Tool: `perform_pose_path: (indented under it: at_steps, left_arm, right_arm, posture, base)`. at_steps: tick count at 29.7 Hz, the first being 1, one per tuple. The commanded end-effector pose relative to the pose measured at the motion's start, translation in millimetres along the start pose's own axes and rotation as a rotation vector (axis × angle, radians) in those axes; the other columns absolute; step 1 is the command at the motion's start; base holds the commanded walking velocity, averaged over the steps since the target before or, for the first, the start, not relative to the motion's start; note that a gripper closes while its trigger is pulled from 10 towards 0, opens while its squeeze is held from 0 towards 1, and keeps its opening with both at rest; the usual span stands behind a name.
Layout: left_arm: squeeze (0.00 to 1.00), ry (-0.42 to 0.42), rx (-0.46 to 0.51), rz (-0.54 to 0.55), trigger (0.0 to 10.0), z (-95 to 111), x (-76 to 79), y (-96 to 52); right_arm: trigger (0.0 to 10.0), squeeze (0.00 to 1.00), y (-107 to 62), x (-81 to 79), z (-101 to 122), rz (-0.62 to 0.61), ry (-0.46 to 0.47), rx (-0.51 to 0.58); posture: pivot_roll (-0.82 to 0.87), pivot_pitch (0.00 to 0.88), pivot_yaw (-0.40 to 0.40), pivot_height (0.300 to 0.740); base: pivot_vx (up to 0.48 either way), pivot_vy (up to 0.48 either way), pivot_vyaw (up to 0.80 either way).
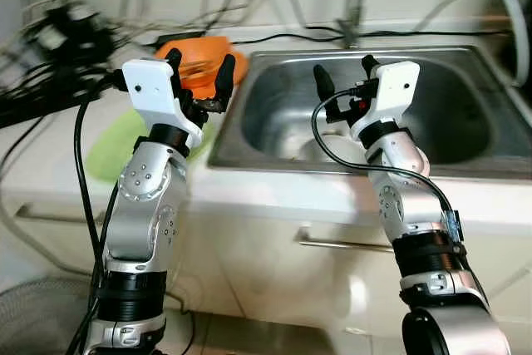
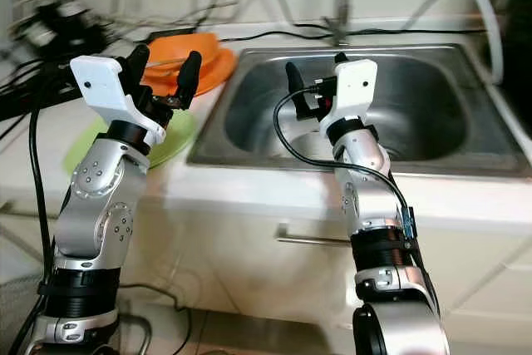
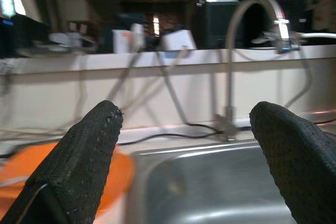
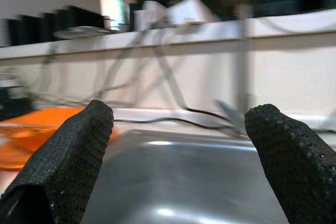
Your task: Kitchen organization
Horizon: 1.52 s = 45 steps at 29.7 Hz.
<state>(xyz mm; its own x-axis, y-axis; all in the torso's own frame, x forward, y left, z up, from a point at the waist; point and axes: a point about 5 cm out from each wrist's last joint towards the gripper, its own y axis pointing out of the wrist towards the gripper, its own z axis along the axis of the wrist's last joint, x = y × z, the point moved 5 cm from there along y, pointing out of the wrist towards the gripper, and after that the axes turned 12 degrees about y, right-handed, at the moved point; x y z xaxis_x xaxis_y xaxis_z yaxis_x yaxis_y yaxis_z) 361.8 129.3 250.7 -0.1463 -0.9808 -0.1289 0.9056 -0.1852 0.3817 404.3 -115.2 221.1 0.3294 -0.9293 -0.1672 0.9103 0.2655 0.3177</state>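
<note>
A shiny metal sink (image 1: 274, 89) fills the upper middle of the head views. It is one deep steel bowl with rounded corners, and light gleams off its smooth walls. It sits in a pale, smooth counter (image 1: 266, 193). Below the counter, in the lower middle, is a cream cupboard front with one thin metal handle (image 1: 341, 244).

Left of the sink, in the upper left part of the frame, lies one bright orange plate (image 2: 212, 60) with another orange piece on top, round and smooth like plastic. Just below it is one flat, round, light green plate (image 2: 170, 145). Both rest on the counter beside the sink. A bunch of black cables (image 1: 50, 47) is tangled at the far upper left. One curved metal tap (image 3: 247, 24) stands behind the sink, and a pale hose (image 1: 509, 6) bends down at the upper right.

There are two silver arms with white wrist blocks. The left gripper (image 1: 199, 72) is raised in front of the orange plate, its two black fingers spread wide with nothing between them. The right gripper (image 1: 345, 75) is raised in front of the sink bowl, in the middle of the frame, and its two fingers also stand wide apart and hold nothing. In the wrist views the fingers (image 3: 79, 166) look bumpy, like knitted rubber with tiny dots. A thin black wire (image 1: 332, 151) loops down from the right wrist.
</note>
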Motion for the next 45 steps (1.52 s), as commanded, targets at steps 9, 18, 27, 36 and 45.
perform_pose_path:
  at_steps: [9, 18, 27, 36, 45]
  left_arm:
    - [0.0, 0.005, -0.036, 0.038, 10.0, -7.2, -7.7, -1.6]
    - [0.0, 0.006, -0.04, 0.05, 10.0, -8.0, -9.4, -0.8]
    - [0.0, 0.046, -0.078, 0.069, 10.0, -16.4, -14.6, -2.7]
    - [0.0, 0.052, -0.098, 0.047, 10.0, -22.1, -8.2, -2.8]
    - [0.0, 0.042, -0.095, 0.044, 10.0, -22.8, -6.8, -2.9]
  right_arm:
    - [10.0, 1.0, -2.4, -5.6, 4.4, 0.001, 0.01, -0.015]
    - [10.0, 1.0, -2.9, -10.6, 6.2, 0.002, 0.016, -0.025]
    - [10.0, 1.0, -2.7, -11.5, 7.1, 0.001, 0.015, -0.03]
    - [10.0, 1.0, -0.1, -11.3, 9.3, -0.006, 0.004, -0.025]
    - [10.0, 1.0, 1.7, -12.6, 7.8, -0.015, 0.003, -0.028]
  posture:
    - [-0.02, 0.0, 0.136, 0.74]
    - [-0.03, 0.0, 0.134, 0.74]
    - [-0.03, 0.0, 0.131, 0.74]
    - [-0.03, 0.0, 0.129, 0.74]
    - [-0.03, 0.0, 0.126, 0.74]
  base:
    - [0.0, 0.109, -0.21]
    - [0.0, 0.349, 0.0]
    - [0.177, 0.267, 0.0]
    - [0.415, 0.0, 0.0]
    - [0.029, 0.0, 0.0]
